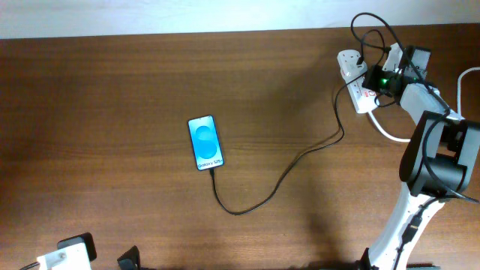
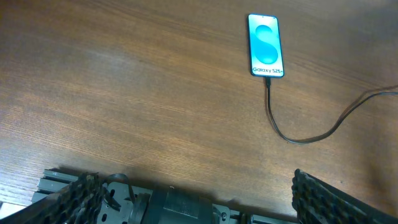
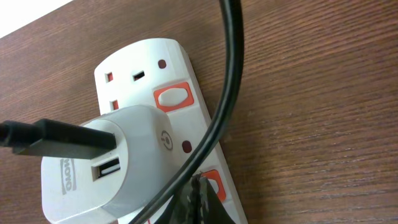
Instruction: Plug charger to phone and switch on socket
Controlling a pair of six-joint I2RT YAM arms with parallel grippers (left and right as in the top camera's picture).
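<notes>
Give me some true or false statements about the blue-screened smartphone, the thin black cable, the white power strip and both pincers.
1. The thin black charger cable is plugged into the slim blue-screened smartphone. True.
2. The smartphone lies face down. False: its screen faces up.
3. The left pincer is shut on the cable. False: it is open and empty.
4. The right pincer is shut, its tip beside a red switch on the white plastic power strip. True.
</notes>
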